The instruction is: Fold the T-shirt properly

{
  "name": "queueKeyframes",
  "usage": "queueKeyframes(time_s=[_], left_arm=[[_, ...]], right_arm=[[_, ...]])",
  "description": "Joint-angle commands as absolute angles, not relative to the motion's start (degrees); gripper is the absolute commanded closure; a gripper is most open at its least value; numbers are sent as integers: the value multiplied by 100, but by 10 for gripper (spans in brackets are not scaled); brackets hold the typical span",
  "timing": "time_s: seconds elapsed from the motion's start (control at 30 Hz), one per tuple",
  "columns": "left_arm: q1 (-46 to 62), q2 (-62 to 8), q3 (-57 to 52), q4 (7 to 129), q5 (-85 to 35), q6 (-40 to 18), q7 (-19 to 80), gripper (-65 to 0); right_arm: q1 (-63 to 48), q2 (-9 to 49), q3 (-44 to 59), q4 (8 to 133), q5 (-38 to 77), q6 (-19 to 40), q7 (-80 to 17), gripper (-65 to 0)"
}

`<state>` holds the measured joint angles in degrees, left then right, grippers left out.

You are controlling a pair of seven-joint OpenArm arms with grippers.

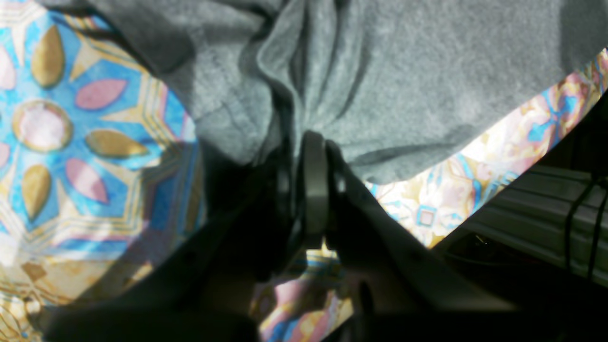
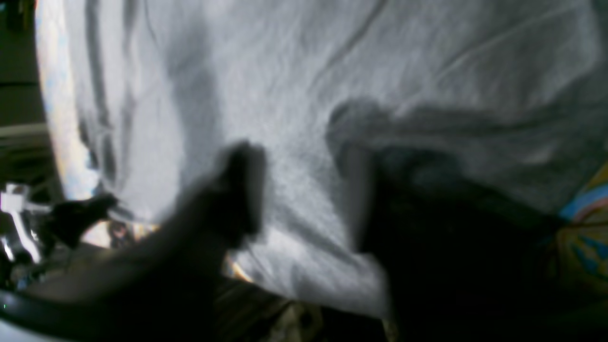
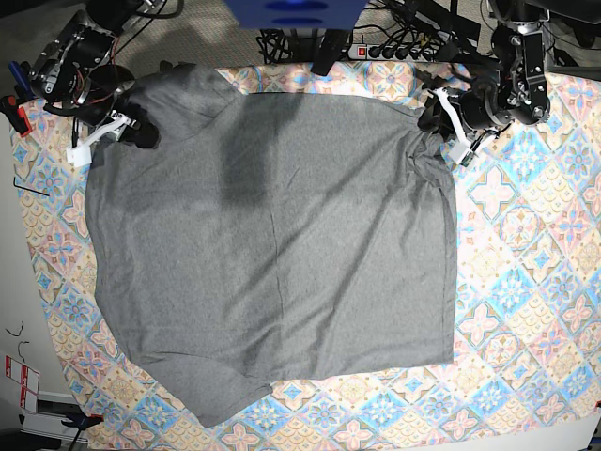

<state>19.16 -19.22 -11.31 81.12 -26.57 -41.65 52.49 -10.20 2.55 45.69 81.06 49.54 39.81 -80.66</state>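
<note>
We are viewing a table covered by a tile-patterned tablecloth (image 3: pixel 526 282) in blue, pink and gold medallions, its pattern stopping short of the table's edge on the left in the base view. The grey T-shirt (image 3: pixel 272 244) is lying spread over the middle and left of this cloth, mostly flat, with one lower corner trailing toward the near edge and the right strip of the tablecloth lying bare.

At the shirt's upper right corner in the base view, the left gripper (image 3: pixel 434 120) is pinching a gathered bunch of grey fabric; the left wrist view is showing its jaws pressed together on the T-shirt (image 1: pixel 389 95), with folds radiating from the pinch and the tablecloth (image 1: pixel 71 133) showing beside it.

At the shirt's upper left corner, the right gripper (image 3: pixel 141 134) is resting at the fabric's edge. In the blurred right wrist view its two dark fingers (image 2: pixel 242 190) are standing apart over the pale cloth of the T-shirt (image 2: pixel 294 85); we cannot tell whether any fabric is caught between them.

Beyond the far edge we are seeing a power strip (image 3: pixel 399 49), tangled cables (image 3: pixel 427 19) and a blue object (image 3: pixel 293 13); a pale strip of bare table is running along the left.
</note>
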Motion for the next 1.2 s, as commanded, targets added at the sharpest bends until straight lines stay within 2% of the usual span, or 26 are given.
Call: queueKeyframes(time_s=[0.0, 0.07, 0.1, 0.5, 0.8, 1.17], left_arm=[[1965, -1930, -1068, 8075, -2229, -4000, 5587, -27], [1965, -1930, -1068, 8075, -2229, -4000, 5587, -27], [1965, -1930, -1068, 8075, -2229, -4000, 5587, -27], [1982, -1930, -1059, 8075, -2229, -4000, 5587, -27], [2000, -1930, -1059, 8075, -2229, -4000, 5587, -27], [1991, -1930, -1059, 8075, -2229, -4000, 5587, -27]], right_arm=[[-989, 330, 4585, 8198, 5068, 4000, -8000, -96], [-980, 330, 4585, 8207, 5077, 4000, -8000, -10], [-989, 330, 4585, 8207, 5077, 4000, -8000, 0], [-989, 435, 4585, 8154, 6167, 4000, -8000, 0], [-1015, 435, 4585, 8145, 7635, 4000, -8000, 0], [-1077, 435, 4549, 8198, 7749, 4000, -8000, -1]])
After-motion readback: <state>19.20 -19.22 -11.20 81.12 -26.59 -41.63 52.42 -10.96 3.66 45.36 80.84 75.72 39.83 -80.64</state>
